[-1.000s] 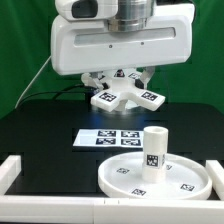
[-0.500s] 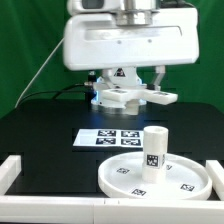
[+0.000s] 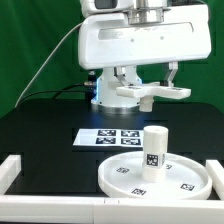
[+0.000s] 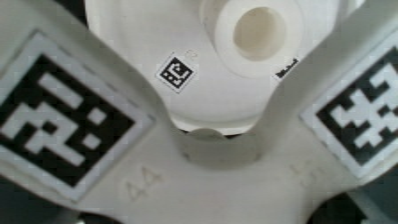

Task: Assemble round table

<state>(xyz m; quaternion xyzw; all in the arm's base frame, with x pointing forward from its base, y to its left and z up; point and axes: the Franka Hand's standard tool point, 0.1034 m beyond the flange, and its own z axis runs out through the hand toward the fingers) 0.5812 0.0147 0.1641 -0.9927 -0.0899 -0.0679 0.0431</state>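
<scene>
Claw (image 3: 128, 84) apparently pinching one cross base (image 3: 142, 95); one leg (image 3: 154, 147) upright on one disc (image 3: 118, 176).

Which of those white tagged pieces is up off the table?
The cross-shaped base, held aloft in the gripper; the round disc lies on the table with the leg upright on it.

I could read no word or brand anywhere, just the number 44 on the cross-shaped base. Otherwise there were only black-and-white square tags: several on the marker board (image 3: 117, 139), one on the leg (image 3: 154, 152) and small ones around the disc (image 3: 118, 176). The wrist view showed two on the cross-shaped base (image 4: 214, 150), where a tiny dark mark was too blurred to read.
</scene>
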